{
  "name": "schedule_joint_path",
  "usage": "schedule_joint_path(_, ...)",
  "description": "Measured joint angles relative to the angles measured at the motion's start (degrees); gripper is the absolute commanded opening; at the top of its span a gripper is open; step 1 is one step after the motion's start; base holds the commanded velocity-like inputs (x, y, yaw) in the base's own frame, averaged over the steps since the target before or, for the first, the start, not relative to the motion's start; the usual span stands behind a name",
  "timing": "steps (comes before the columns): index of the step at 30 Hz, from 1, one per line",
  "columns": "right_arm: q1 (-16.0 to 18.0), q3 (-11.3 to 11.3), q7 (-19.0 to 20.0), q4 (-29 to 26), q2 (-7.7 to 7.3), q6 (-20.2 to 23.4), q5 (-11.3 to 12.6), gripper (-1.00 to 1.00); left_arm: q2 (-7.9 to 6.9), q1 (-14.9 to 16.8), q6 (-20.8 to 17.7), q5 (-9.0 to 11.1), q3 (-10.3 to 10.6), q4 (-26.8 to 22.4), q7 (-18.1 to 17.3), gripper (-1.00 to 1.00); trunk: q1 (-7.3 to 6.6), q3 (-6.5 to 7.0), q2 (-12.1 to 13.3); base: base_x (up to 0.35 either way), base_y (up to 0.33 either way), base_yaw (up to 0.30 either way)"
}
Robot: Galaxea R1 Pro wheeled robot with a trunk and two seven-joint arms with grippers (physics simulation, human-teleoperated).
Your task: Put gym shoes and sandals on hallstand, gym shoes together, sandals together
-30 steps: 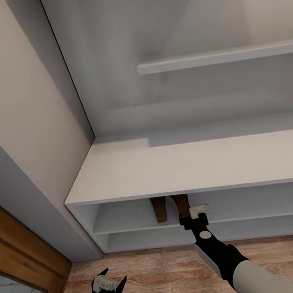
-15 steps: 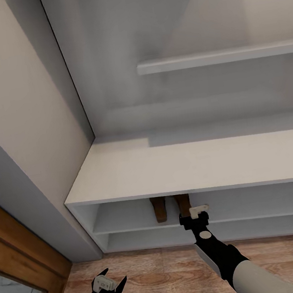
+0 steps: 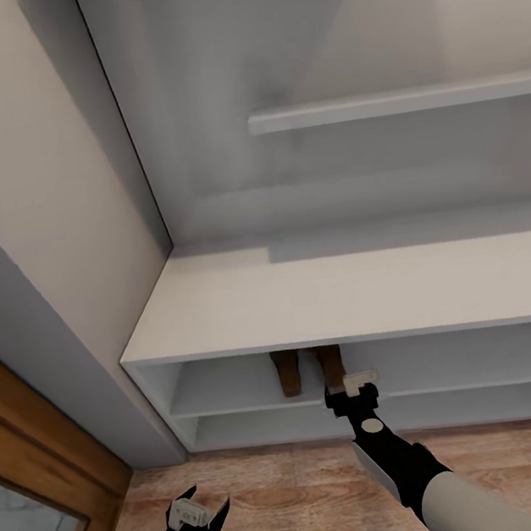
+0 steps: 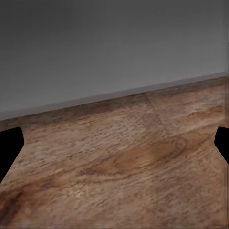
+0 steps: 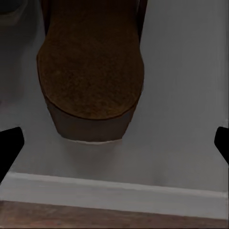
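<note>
So the low white hallstand with its flat top and two open shelf tiers [image 3: 347, 295] sits straight ahead of the right end effector [image 3: 351, 390], which hangs at the lip of the upper tier; jaws spread wide, nothing in them, both tips way off to the sides in the right wrist view. Just past it on that tier are the two flat brown leather sandals [image 3: 309, 368], side by side, close together; the nearer one's rounded tan footbed end [image 5: 90, 71] lies right in front of the open jaws, not touching. I'd guess these are light, thin and a bit bendy; grabbing across the sole edges near the heel looks safest, since the strap is tucked deeper in. Left end effector [image 3: 199, 516] is open too, empty, low over the light brown wood-plank corridor floor [image 4: 124, 162]. Versus a second ago: arms basically unchanged; the camera shifted slightly, so the hallstand's edge shows a touch higher.
</note>
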State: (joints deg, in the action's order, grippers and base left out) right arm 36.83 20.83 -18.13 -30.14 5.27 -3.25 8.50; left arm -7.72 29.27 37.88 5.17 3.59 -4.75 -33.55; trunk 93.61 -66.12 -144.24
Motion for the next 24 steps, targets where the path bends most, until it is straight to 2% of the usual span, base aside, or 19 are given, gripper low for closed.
schedule_joint_path(17, 0.0, -0.2, -0.1, 0.0, -0.10, -0.5, 0.0, 1.00, 0.06, 0.0, 0.0, 0.0, 0.0, 0.0, 0.0, 1.00, 0.00, 0.00, 0.0, -0.314, -0.001, 0.000)
schedule_joint_path(24, 0.0, -0.3, -0.1, 0.1, -0.16, -0.5, 0.0, 1.00, 0.07, 0.0, 0.0, 0.0, 0.0, 0.0, 0.0, 1.00, 0.00, 0.00, 0.0, -0.154, -0.008, 0.000)
